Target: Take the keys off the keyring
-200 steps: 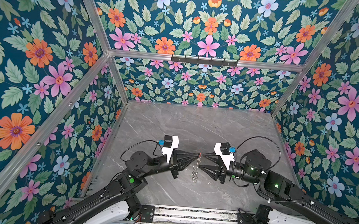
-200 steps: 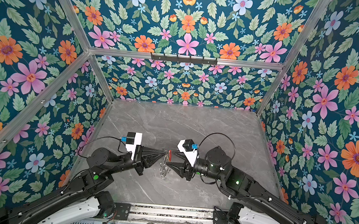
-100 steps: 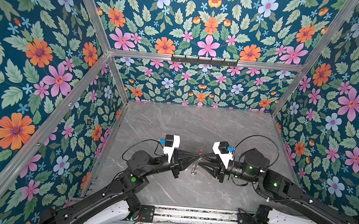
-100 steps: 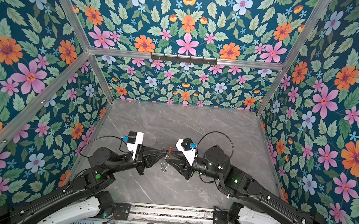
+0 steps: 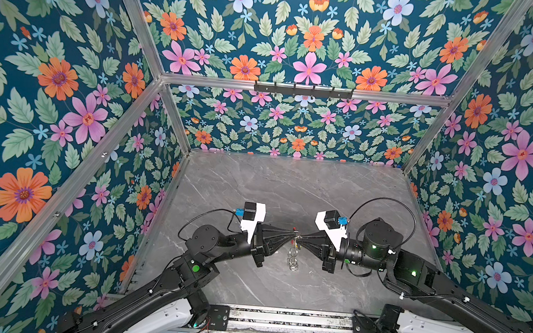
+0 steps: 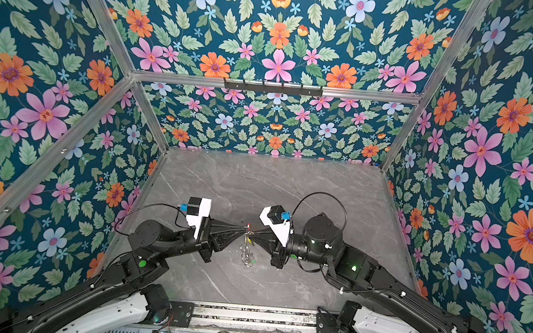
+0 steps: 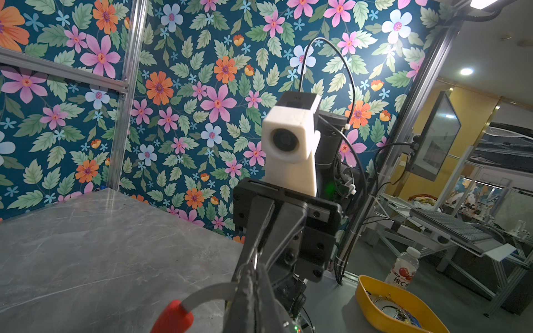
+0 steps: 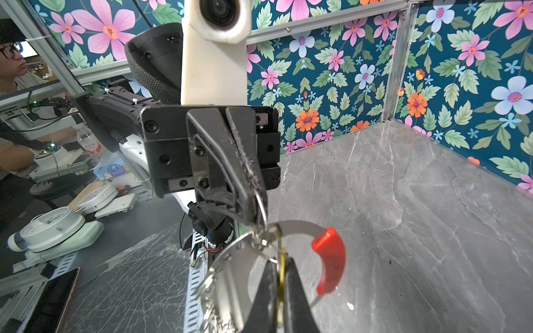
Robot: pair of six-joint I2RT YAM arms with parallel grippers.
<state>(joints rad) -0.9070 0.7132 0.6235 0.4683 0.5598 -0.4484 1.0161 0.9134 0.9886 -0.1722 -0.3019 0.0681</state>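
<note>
Pinching key (image 8: 281,276) beside keyring (image 8: 298,227): right hand (image 6: 255,236)

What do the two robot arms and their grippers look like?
The left arm and right arm are black, with white shells near the base and small green lights. The left gripper and right gripper are black and tapering; each bears a white camera mount, a blue plug and a looping black cable.

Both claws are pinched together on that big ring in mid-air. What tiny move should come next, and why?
Probably the right gripper should ease its brass-yellow key away from the left gripper. Both are shut: the left clamps the grey band of the keyring, and the right pinches the key, which is not yet clear of the ring.
</note>
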